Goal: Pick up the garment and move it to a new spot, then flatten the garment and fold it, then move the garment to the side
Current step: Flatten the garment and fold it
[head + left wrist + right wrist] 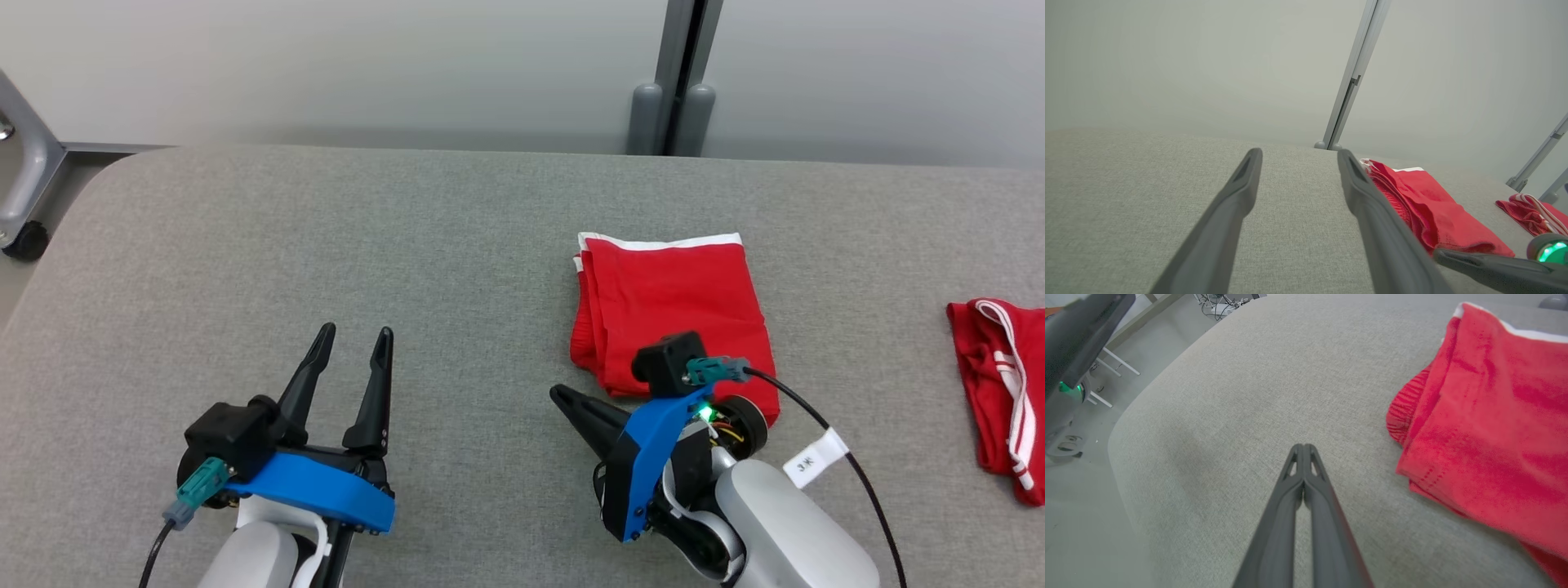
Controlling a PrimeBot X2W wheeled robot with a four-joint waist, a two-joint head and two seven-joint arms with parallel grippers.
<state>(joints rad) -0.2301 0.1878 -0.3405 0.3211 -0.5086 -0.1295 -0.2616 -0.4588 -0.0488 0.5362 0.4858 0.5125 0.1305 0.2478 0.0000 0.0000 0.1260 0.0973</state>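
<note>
There's the folded red fabric garment [669, 306], white-hemmed, lying flat right of centre on the grey cloth-covered bench [326, 229]. The right pincer [563, 398] sits just beside its near-left corner, clenched on nothing. The left pincer [355, 335] hangs released over bare bench. Folding looks done, so it's the move-aside step: the right pincer must spread and bite the stack's edge.

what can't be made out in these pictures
- folded red garment with white trim: head view, near edge partly hidden behind the wrist camera of the right gripper
- red garment with white stripes: head view, cut off by the right edge
- grey wheeled metal frame: head view, cut off by the left edge
</note>
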